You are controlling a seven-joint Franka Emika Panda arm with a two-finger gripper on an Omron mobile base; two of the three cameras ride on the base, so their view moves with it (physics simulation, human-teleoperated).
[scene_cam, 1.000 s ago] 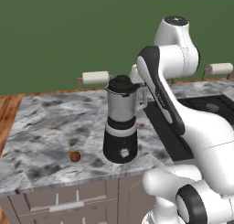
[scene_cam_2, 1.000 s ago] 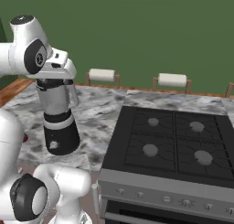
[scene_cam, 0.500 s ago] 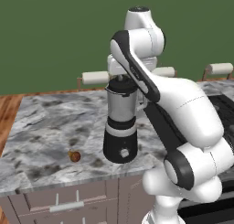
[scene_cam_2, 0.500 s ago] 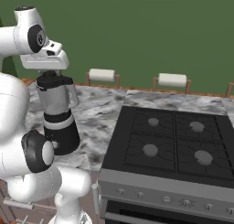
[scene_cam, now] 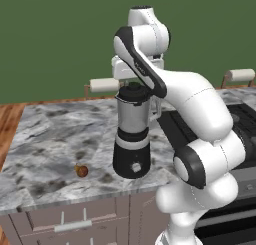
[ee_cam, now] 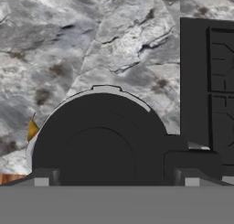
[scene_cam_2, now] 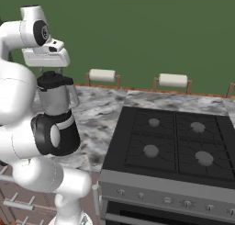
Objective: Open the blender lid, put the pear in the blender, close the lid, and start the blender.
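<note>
The blender (scene_cam: 132,139) stands near the front of the marble counter, a silvery jar on a black base with a white dial. Its black blender lid (scene_cam: 133,91) sits on the jar top. My gripper (scene_cam_2: 49,74) hangs just above the lid, pointing down, open. In the hand view the lid (ee_cam: 98,145) lies right below, and my gripper (ee_cam: 116,179) spreads its fingertips (ee_cam: 43,178) wide to either side of it, holding nothing. The small brown-orange pear (scene_cam: 81,171) lies on the counter left of the blender base; an orange sliver of the pear (ee_cam: 32,129) peeks past the lid's rim.
A black stove (scene_cam_2: 174,141) adjoins the counter to the right of the blender. Stools with padded white backrests stand behind the counter. The counter's front edge (scene_cam: 75,201) runs close to the pear and the blender base.
The arm has swung leftward from beside the blender, bringing the hand over the lid. The jaws have spread slightly wider. Blender and pear have not moved.
</note>
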